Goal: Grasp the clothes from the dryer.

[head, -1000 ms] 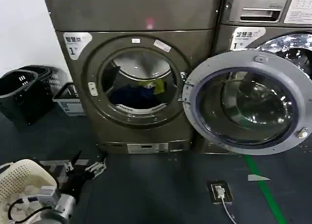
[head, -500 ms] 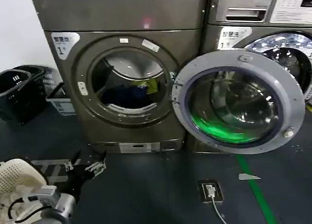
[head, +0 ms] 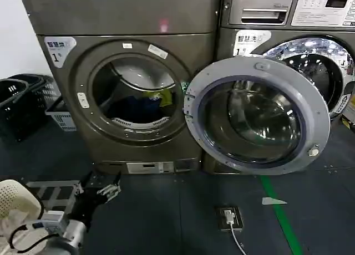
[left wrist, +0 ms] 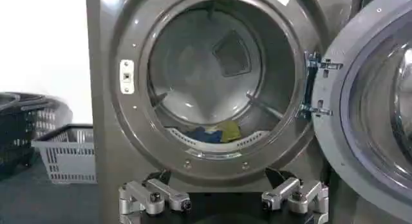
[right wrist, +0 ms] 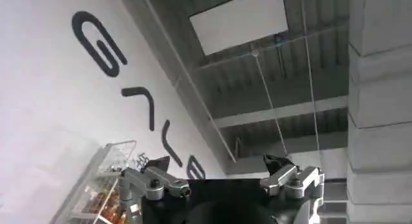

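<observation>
The dryer point(head: 119, 14) stands with its grey-rimmed glass door point(head: 255, 116) swung wide open to the right. The clothes point(head: 136, 106), dark navy with a yellow-green piece point(head: 164, 96), lie at the bottom of the drum. My left gripper point(head: 102, 187) hovers low over the floor in front of the dryer's base, open and empty. In the left wrist view the clothes point(left wrist: 207, 134) sit deep in the drum beyond the left gripper point(left wrist: 219, 180), well apart from it. My right gripper point(right wrist: 217, 164) is open and empty, pointing up at a ceiling and a lettered wall.
Black baskets point(head: 16, 102) and a grey basket point(head: 60, 117) stand left of the dryer. A white perforated basket point(head: 14, 199) is at my lower left. The silver LG machine point(head: 288, 22) stands behind the door. A floor socket with cable point(head: 229, 217) and green line point(head: 280, 216) mark the floor.
The dryer and its door have slid leftward in the head view and look about the same size. The green glow on the door glass is gone. My left gripper has stayed low and open.
</observation>
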